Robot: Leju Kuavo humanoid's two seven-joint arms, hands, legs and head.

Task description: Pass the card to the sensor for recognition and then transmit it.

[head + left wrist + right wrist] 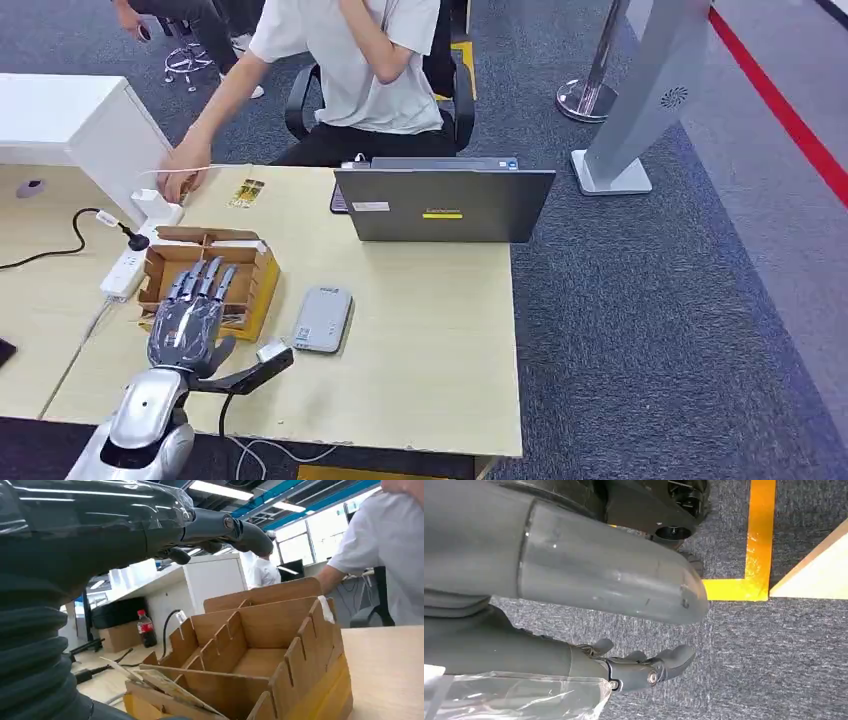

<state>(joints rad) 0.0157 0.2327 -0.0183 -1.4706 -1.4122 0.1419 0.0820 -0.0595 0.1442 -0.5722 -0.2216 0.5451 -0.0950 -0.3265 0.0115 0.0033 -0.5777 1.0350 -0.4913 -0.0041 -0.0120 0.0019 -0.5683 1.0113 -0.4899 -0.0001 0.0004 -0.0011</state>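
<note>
My left hand (186, 322) is hovering over the cardboard box (252, 268) on the bench (430, 330), fingers stretched flat and apart, holding nothing. The box has slotted dividers, and in my left wrist view a card (165, 690) lies slanted across its near edge. The grey sensor (322, 318) sits just beside the box, flat on the bench, with a laptop (444, 204) further back. My right hand (644, 667) hangs down by my side over the grey carpet, fingers loosely apart, nothing in it. A person (350, 60) sits behind the bench with a hand (183, 168) on the white charger by the power strip (124, 270).
</note>
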